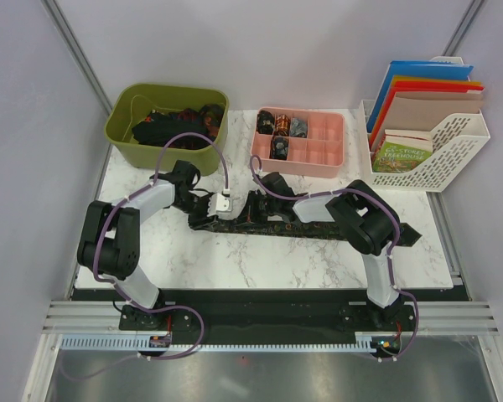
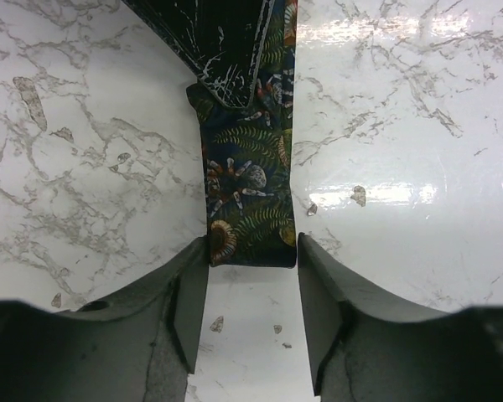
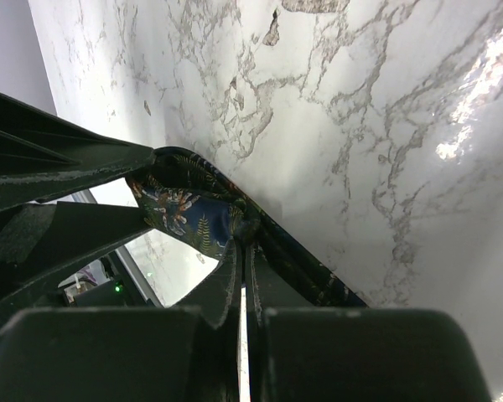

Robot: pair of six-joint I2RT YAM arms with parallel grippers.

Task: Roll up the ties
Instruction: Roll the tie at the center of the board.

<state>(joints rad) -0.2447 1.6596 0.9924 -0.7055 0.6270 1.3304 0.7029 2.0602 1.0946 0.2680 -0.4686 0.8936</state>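
Gleaming marble table (image 1: 235, 261), tie (image 1: 264, 226), lilac walls (image 1: 277, 50)

A white marble-patterned tabletop (image 1: 260, 260) with grey veining lay under everything. At its far left stood an olive-green plastic bin (image 1: 117, 134). Near it on the right, at the far middle, sat a pink tray (image 1: 323, 142) divided into small compartments. In the far right corner stood a white lattice-sided file rack (image 1: 461, 151). It held upright folders (image 1: 427, 84) in blue, orange, red and tan, with a green-covered book (image 1: 402, 157) in its front section. Pale lilac walls (image 1: 33, 126) closed in the sides and back.
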